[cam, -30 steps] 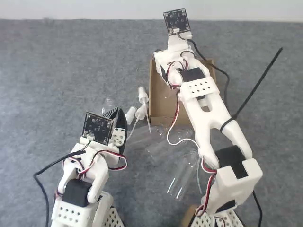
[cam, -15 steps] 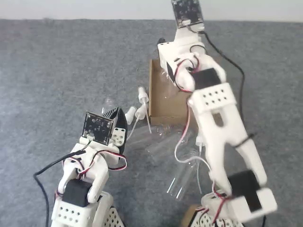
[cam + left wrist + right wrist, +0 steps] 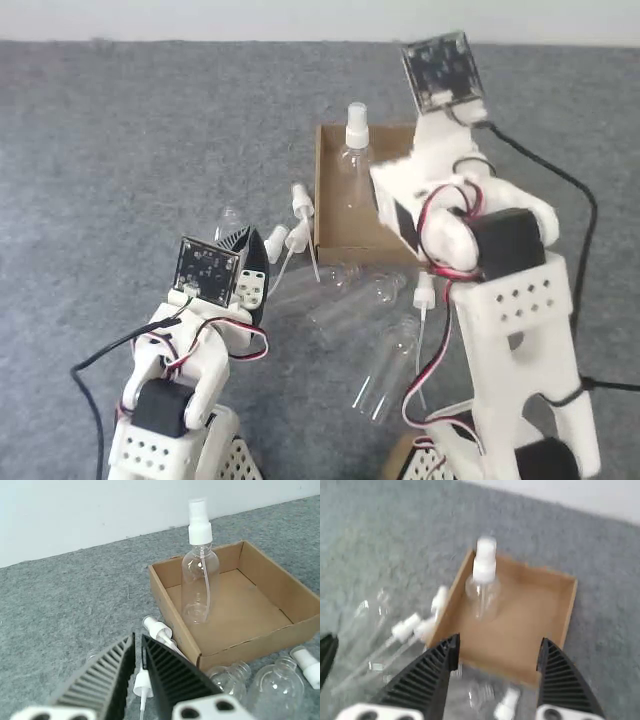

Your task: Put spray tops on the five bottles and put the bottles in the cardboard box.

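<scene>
A clear bottle with a white spray top (image 3: 353, 160) stands upright in the cardboard box (image 3: 325, 205), near its far left corner; the same bottle (image 3: 482, 587) shows below my right gripper (image 3: 497, 645). That gripper hangs open and empty, high above the box's (image 3: 568, 607) near side. My left gripper (image 3: 138, 640) is shut on nothing, well above the carpet to the left of the box (image 3: 260, 640) and the standing bottle (image 3: 200, 580). Loose spray tops (image 3: 300, 202) lie by the box's left wall. Uncapped bottles (image 3: 350, 275) lie in front of it.
One more clear bottle (image 3: 395, 360) and a spray top (image 3: 425, 295) lie between the two arm bases. Another bottle (image 3: 228, 218) lies left of my left gripper (image 3: 248, 240). Grey carpet stretches bare to the left. Black cables trail off the right arm.
The right arm has drawn back from the box and risen toward its base, leaving the capped bottle standing inside. The left arm has kept still.
</scene>
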